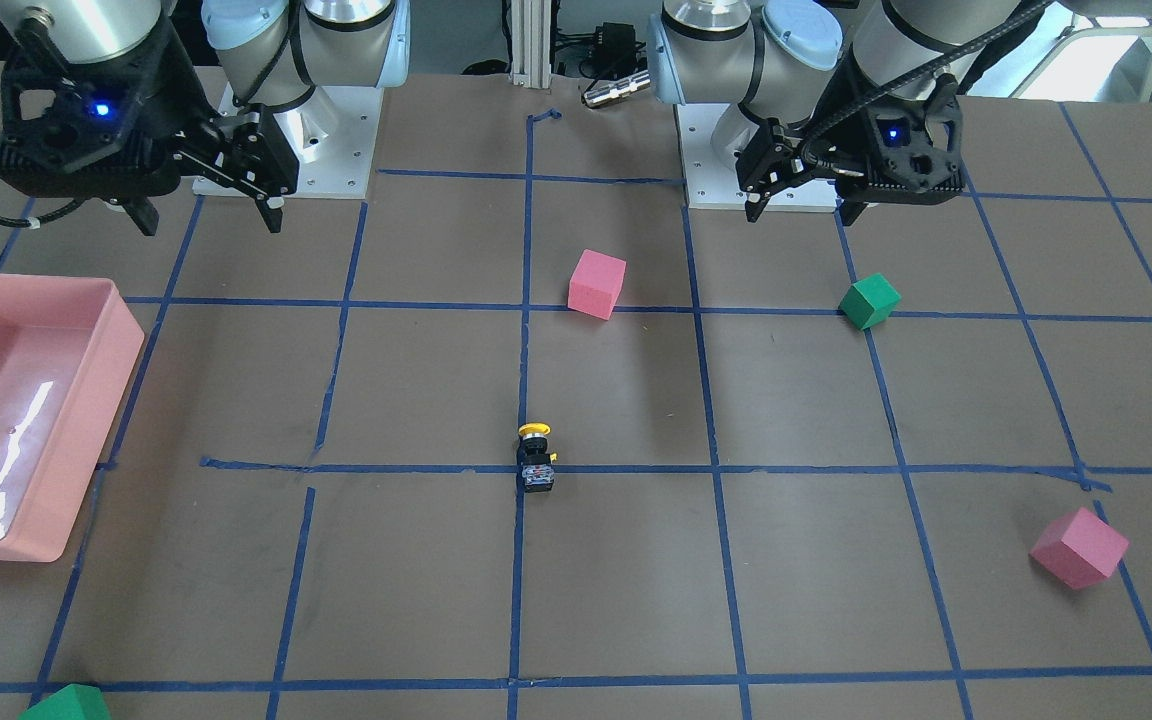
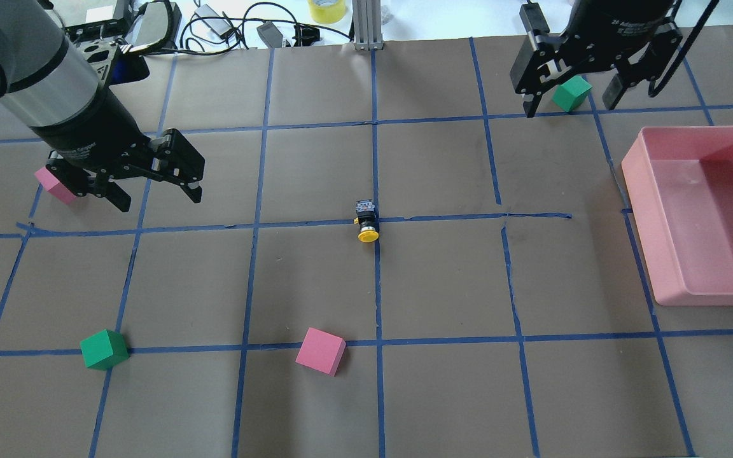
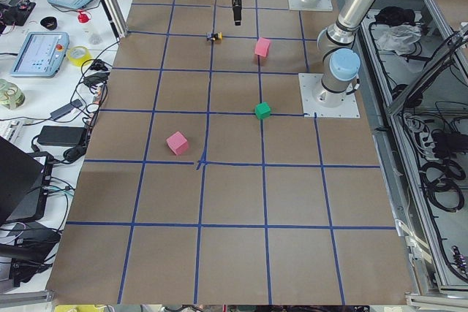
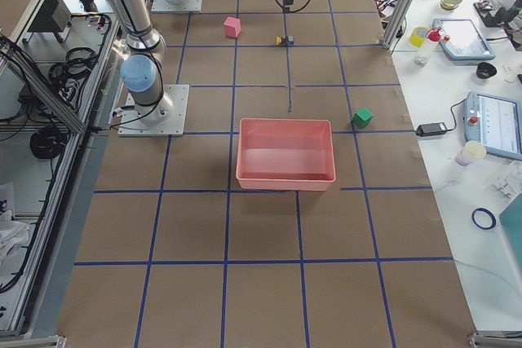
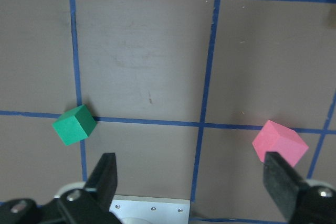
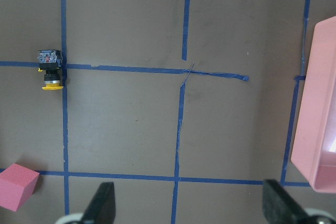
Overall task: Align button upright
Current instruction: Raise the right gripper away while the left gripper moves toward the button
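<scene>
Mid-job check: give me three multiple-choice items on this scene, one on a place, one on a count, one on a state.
1. Where is the button? A) in the bin B) at a blue tape crossing C) atop a cube
2. How many foam cubes lie on the table? A) two B) four C) six
3. How is the button posed? A) lying on its side B) upright C) held in a claw
Answers: 1 B, tape lines meet beside it. 2 B, two pink cubes, two green cubes. 3 A, its yellow cap points sideways; left claw and right claw are open, apart from it.
</scene>
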### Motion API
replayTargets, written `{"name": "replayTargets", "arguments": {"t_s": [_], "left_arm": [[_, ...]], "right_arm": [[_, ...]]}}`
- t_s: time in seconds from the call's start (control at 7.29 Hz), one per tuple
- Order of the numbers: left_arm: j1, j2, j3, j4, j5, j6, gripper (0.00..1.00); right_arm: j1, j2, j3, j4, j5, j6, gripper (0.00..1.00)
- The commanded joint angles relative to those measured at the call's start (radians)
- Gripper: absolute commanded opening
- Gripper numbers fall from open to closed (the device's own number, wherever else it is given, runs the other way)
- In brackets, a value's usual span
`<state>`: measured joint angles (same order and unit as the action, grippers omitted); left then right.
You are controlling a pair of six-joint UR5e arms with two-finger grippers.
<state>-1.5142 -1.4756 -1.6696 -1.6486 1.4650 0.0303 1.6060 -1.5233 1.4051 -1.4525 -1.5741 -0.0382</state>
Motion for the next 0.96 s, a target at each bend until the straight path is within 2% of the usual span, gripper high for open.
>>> {"name": "replayTargets", "arguments": {"t_s": [0.0, 0.14, 0.41, 0.69, 0.82], "left_arm": [[-0.047, -0.079, -0.074, 0.208, -0.113, 0.03, 1.0], [-0.091, -0.138, -0.129, 0.378, -0.117, 0.054, 1.0], [-0.125, -0.231, -0.142, 0.45, -0.108, 0.008, 1.0], [-0.211, -0.303, -0.142, 0.545, -0.048, -0.088, 1.0], [-0.248, -0.346, -0.142, 0.606, -0.049, -0.239, 1.0]], "right_arm": [[0.029, 0.003, 0.049, -0.101, 0.005, 0.006, 1.0], [0.029, 0.003, 0.061, -0.101, 0.008, 0.007, 1.0], [0.029, 0.003, 0.072, -0.104, 0.011, 0.011, 1.0], [0.028, 0.003, 0.075, -0.101, 0.011, 0.011, 1.0], [0.028, 0.003, 0.077, -0.098, 0.011, 0.011, 1.0]]}}
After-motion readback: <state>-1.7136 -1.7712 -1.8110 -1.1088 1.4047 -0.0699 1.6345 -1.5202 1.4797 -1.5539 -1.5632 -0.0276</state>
